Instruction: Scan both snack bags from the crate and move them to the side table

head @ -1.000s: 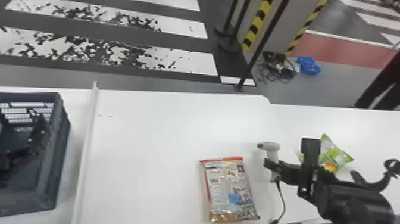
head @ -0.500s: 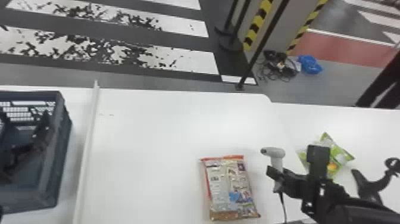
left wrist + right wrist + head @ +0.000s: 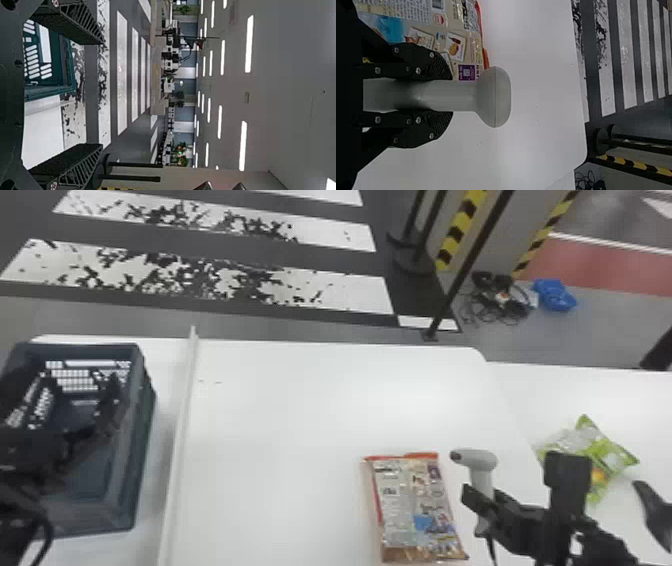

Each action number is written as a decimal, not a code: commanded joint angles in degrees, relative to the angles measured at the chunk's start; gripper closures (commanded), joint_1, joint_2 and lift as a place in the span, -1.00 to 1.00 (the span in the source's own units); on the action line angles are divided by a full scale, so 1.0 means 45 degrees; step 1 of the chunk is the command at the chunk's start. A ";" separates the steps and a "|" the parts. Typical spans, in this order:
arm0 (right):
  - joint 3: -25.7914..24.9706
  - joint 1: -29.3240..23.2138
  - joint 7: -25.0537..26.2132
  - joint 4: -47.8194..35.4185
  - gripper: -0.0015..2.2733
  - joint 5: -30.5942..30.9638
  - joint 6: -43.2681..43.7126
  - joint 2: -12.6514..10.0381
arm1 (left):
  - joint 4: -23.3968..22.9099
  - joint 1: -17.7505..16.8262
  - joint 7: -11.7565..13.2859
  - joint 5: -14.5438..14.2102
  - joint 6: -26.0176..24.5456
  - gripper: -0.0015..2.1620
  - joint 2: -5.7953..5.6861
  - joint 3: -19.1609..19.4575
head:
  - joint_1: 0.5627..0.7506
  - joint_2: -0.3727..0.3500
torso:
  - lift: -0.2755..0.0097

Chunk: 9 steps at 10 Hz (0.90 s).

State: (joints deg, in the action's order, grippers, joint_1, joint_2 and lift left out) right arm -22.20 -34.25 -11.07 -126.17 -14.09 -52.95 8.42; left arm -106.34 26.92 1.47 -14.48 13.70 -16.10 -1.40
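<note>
Over the crate [image 3: 145, 485] at the far left is my left gripper [image 3: 67, 405]; in the left wrist view that gripper [image 3: 102, 94] stands open, holding nothing. My right gripper [image 3: 482, 507], right of the orange-topped snack bag [image 3: 415, 510], is shut on the handle of the light grey scanner [image 3: 477, 460]. Seen from the right wrist, the gripper [image 3: 449, 95] has a finger on each side of the scanner [image 3: 494, 97], and the snack bag [image 3: 462, 39] lies beside it. The green snack bag [image 3: 607, 455] rests on the side table [image 3: 575, 390], partly behind the right arm.
A raised white strip [image 3: 182, 430] runs between the crate and the white table [image 3: 280, 430]. A curved black stand [image 3: 655, 510] is at the right edge. Dark poles, cables [image 3: 500, 300] and a blue bundle [image 3: 555, 295] are on the floor beyond.
The head view has turned somewhat left, so the crate and tables appear farther right. Relative to the orange-topped bag, the right gripper and scanner have come nearer the table's front. More of the left arm shows.
</note>
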 commanded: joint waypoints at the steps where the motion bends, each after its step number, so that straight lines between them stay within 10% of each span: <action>1: 0.0343 -0.0592 0.0000 -0.0713 0.97 0.0026 -0.0217 -0.0270 | 0.0173 0.0014 0.0004 -0.0064 0.0401 -0.94 0.0005 -0.0080 | 0.41 -0.49 | 0.73; 9: 0.4171 -0.1940 0.0996 -0.1963 0.97 0.1862 -0.0725 -0.0446 | 0.0154 0.0464 -0.0132 -0.0064 0.1729 -0.94 0.0005 0.0076 | 0.41 0.08 | 0.73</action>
State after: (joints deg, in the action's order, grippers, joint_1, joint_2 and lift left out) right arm -4.33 -42.74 -6.67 -135.00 -6.26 -56.36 6.42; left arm -105.65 28.88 0.87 -14.79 21.07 -16.08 -1.19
